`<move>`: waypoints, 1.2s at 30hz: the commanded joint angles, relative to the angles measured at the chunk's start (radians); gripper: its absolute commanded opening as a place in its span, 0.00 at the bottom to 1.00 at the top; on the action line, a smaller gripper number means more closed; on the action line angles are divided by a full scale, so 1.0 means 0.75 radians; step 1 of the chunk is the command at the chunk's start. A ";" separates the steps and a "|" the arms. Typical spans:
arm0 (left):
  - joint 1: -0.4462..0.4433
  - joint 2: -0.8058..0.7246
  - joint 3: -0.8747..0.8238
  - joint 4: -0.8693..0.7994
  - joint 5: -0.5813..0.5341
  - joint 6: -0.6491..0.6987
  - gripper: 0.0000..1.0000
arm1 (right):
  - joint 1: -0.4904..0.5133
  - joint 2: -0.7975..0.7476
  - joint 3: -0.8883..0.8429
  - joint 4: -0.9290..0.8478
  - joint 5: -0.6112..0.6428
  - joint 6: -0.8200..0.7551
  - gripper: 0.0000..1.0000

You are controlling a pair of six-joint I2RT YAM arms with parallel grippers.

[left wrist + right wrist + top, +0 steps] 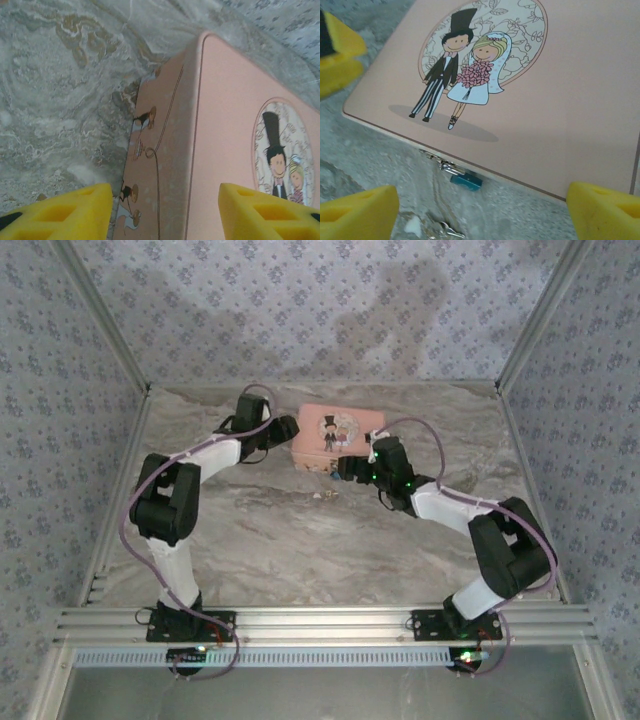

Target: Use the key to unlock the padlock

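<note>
The teal padlock (466,180) hangs by its silver shackle from the latch on the front edge of the pink tin (560,115). The small silver key (445,231) lies on the table a little in front of it, touching nothing. My right gripper (480,215) is open and hovers over the key and padlock with nothing between its fingers. From above it sits at the tin's front edge (348,468). My left gripper (165,215) is open at the tin's left end (288,430). One finger is over the lid and the other over the table.
The pink tin (318,445), with a cartoon couple on its lid, stands at the back middle of the marbled table (300,540). Patterned walls close in the back and both sides. A metal rail (320,622) runs along the near edge.
</note>
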 commanded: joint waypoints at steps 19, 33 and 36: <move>-0.116 -0.025 -0.109 0.168 0.226 -0.120 0.51 | -0.054 -0.343 -0.211 -0.267 0.078 0.178 0.91; -0.258 -0.053 -0.181 0.241 0.196 -0.214 0.51 | -0.060 -0.073 -0.333 0.113 0.001 0.389 0.75; -0.259 -0.057 -0.181 0.229 0.191 -0.207 0.51 | -0.072 0.003 -0.313 0.145 0.020 0.401 0.74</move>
